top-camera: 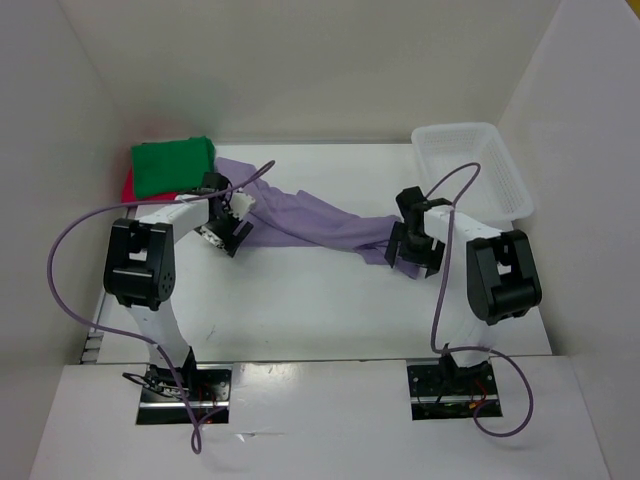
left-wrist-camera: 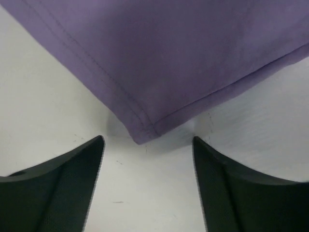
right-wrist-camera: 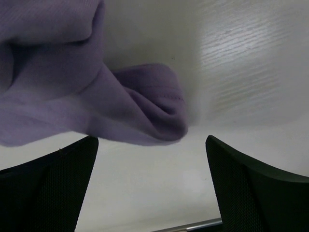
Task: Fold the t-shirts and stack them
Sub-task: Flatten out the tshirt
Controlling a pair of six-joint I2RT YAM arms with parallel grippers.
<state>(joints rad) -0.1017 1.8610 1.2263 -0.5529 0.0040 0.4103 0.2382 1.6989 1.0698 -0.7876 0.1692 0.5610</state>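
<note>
The left gripper (top-camera: 228, 225) stands with its jaws wide apart and nothing clamped. In its wrist view the left gripper (left-wrist-camera: 147, 141) has the stitched, hemmed corner of the pale lavender cloth t-shirt (left-wrist-camera: 169, 58) pointing down into the gap between the two black fingers (left-wrist-camera: 63, 179), touching neither. The right gripper (top-camera: 410, 252) is spread just as wide and holds nothing either. Seen from its own wrist, the right gripper (right-wrist-camera: 152, 141) faces a rolled, bunched end of the same lavender shirt (right-wrist-camera: 58, 96), which lies on the table just ahead of the gap, toward 11 o'clock.

Looking down from above, the lavender shirt (top-camera: 320, 215) stretches as a long twisted band across the white table (top-camera: 300, 300). It runs from the left gripper at about 10 o'clock to the right gripper at about 3 o'clock.

Beyond the left gripper, at 11 o'clock in the far left corner, a folded bright green cloth t-shirt (top-camera: 175, 165) rests on top of a bright red cloth t-shirt (top-camera: 128, 186). Only a red edge shows at the green one's left side.

The white plastic lattice basket (top-camera: 512, 190) sits at 1 o'clock in the far right corner, just behind the right arm. All three shirts lie on the table outside it. The lavender shirt's right end is near its front left corner but apart from it.
</note>
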